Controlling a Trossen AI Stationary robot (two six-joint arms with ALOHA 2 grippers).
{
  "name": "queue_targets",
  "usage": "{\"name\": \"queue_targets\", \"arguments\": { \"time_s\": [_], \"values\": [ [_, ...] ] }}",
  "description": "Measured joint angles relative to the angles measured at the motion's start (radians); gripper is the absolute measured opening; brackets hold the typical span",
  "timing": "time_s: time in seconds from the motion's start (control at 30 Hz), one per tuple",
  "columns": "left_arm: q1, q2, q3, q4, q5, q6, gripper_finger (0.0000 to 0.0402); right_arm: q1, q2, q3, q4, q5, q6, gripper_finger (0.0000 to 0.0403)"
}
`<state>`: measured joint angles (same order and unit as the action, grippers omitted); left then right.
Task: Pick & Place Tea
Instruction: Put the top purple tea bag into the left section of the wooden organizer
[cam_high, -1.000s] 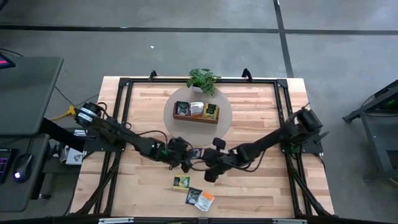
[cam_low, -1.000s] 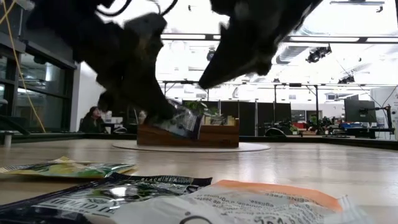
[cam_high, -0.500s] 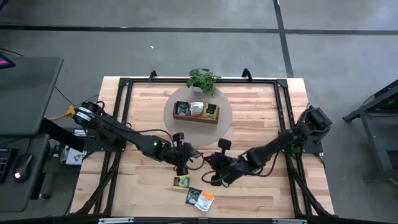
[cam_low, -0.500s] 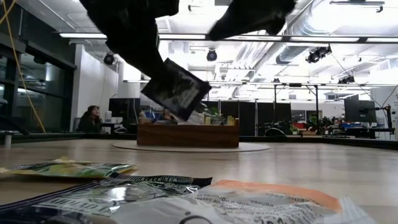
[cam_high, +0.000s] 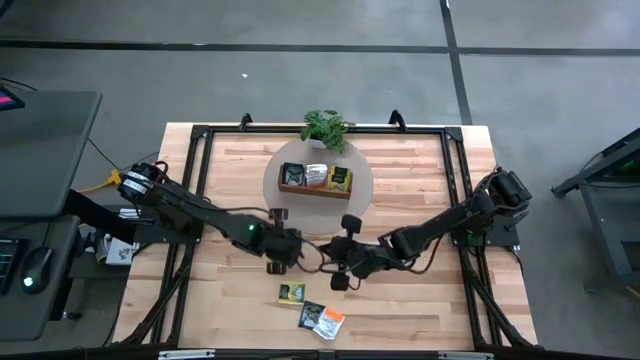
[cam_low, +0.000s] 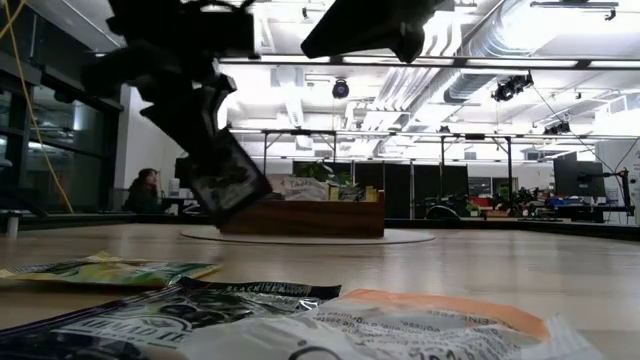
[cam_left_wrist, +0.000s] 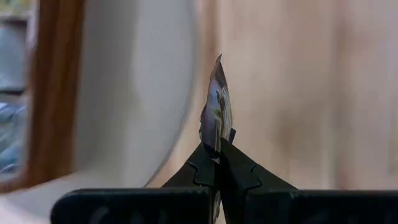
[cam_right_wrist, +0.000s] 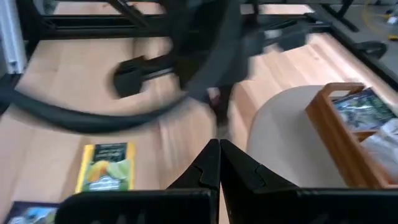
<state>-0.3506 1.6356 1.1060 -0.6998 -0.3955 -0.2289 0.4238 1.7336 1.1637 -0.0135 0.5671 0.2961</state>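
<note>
My left gripper (cam_left_wrist: 218, 149) is clamped on a dark tea sachet (cam_left_wrist: 216, 112), held edge-on above the table (cam_high: 420, 170), between the round mat (cam_high: 362, 190) and the loose sachets. My right gripper (cam_right_wrist: 219, 149) is closed, empty, just beside it. A yellow-green sachet (cam_high: 291, 293) lies flat near the front edge; more sachets fill the wooden tray (cam_high: 316, 192).
</note>
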Motion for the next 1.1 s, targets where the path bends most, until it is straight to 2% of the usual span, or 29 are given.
{"name": "queue_targets", "arguments": {
  "time_s": [0.2, 0.33, 0.5, 0.8, 1.1],
  "values": [
    [0.096, 0.0, 0.114, -0.24, 0.036, 0.126, 0.0, 0.011, 0.0, 0.0, -0.044, -0.023, 0.027, 0.0],
    [0.169, 0.0, 0.177, -0.312, 0.077, 0.237, 0.0, 0.018, 0.0, 0.0, -0.111, -0.023, 0.084, 0.0],
    [0.249, 0.0, 0.224, -0.386, 0.076, 0.41, 0.0, 0.033, 0.0, 0.0, -0.234, -0.006, 0.157, 0.0],
    [0.401, 0.0, 0.237, -0.423, 0.075, 0.541, 0.0, 0.079, 0.0, 0.0, -0.418, 0.052, 0.282, 0.0],
    [0.524, 0.0, 0.237, -0.398, 0.07, 0.674, 0.0, 0.09, 0.0, 0.0, -0.45, 0.089, 0.317, 0.0]
  ]
}}
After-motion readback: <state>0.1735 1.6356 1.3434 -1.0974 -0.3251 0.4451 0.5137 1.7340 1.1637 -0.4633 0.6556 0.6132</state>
